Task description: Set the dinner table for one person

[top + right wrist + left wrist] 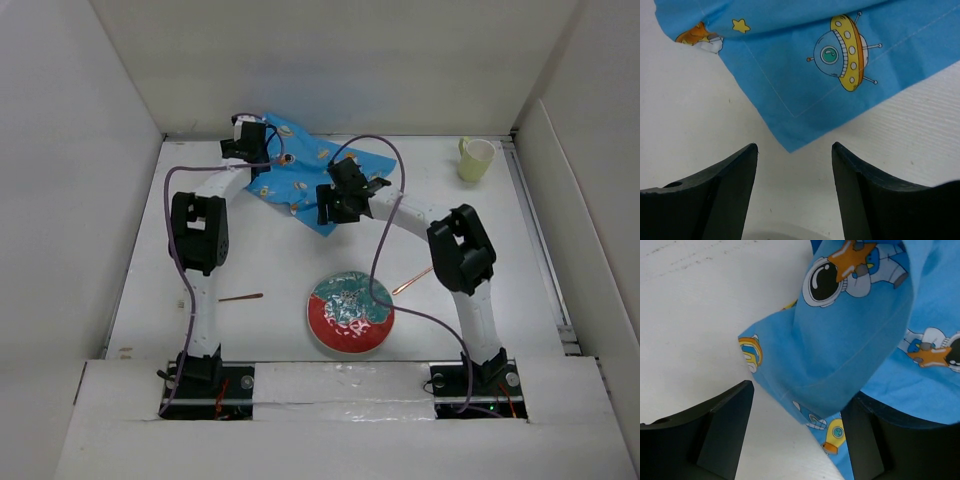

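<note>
- The left gripper (800,394) sits over the far left part of the dinner table (270,255). Its jaws stand wide apart and pinch nothing. A doubled-over flap of the blue placemat (300,175) lies bunched between and just ahead of its fingers.
- The placemat lies at the far middle of the table, between the two grippers. It is skewed to the table's edges, with one corner pointing toward the near side. Its left end is folded over on itself and its right end lies flat.
- The right gripper (795,146) is also spread and empty, with bare tabletop between its fingers. The cloth's near corner lies just ahead of its fingertips.
- Judgement: the next move turns on that skew and fold. Each arm is at its own end of the cloth. The left arm is nearer the fold, and the right arm is nearer the flat corner that would be pulled to square the cloth up.
- The plate (350,312) sits at the near middle, well apart from the placemat.
- A thin stick (240,297) lies left of the plate and a second stick (412,281) lies right of it.
- The pale green cup (476,158) stands in the far right corner, nearer the right arm.
</note>
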